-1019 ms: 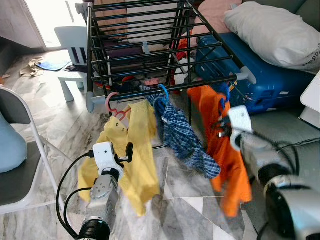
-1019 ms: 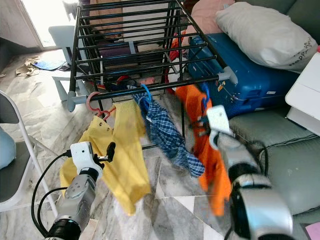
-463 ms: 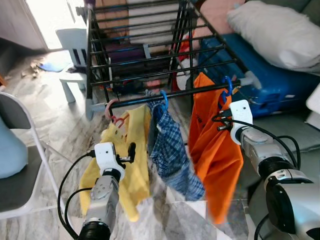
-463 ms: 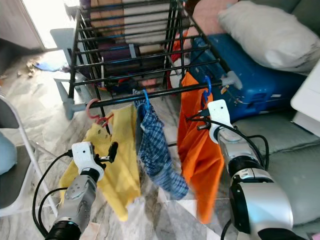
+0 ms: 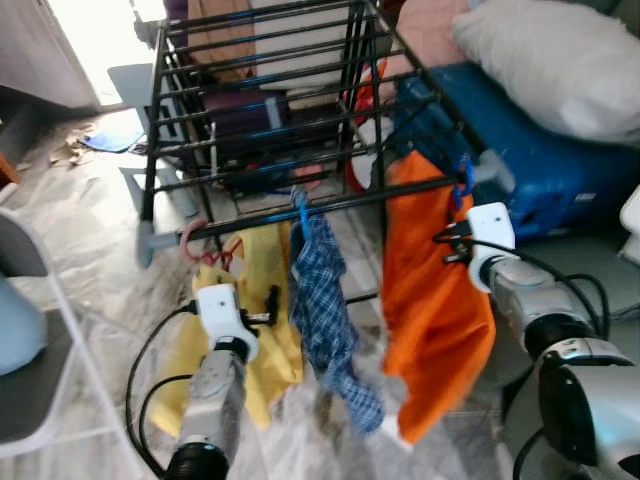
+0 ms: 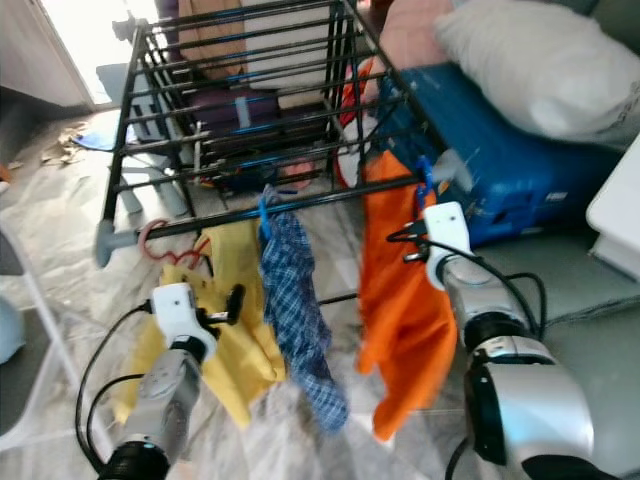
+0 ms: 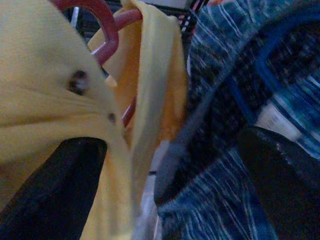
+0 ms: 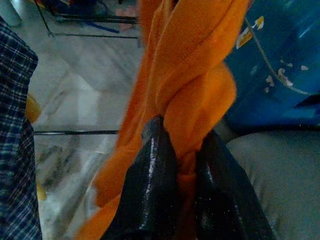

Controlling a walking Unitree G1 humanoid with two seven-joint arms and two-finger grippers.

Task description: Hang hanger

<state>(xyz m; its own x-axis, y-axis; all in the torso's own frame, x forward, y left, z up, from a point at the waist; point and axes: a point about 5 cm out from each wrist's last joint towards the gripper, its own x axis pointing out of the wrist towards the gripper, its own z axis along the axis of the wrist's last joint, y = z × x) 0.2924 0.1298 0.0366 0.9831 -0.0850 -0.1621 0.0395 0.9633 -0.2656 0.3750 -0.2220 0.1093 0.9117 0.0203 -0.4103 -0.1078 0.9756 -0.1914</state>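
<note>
A black drying rack stands ahead with its front rail nearest me. An orange garment hangs at the rail's right end from a blue hanger hook. My right gripper is at its upper edge, fingers shut on a bunched fold of the orange cloth. A blue plaid garment hangs mid-rail on a blue hanger. A yellow shirt hangs at the left on a pink hanger. My left gripper is open against the yellow shirt, holding nothing.
A blue suitcase with a white pillow on it lies right of the rack. A grey sofa is at the far right. A folding chair stands at my left. The floor is marble, and clothes lie under the rack.
The view has shifted and the rack sits more to the left. The orange garment, earlier swinging out below the rail, now hangs straight under it. My right gripper stays shut on it.
</note>
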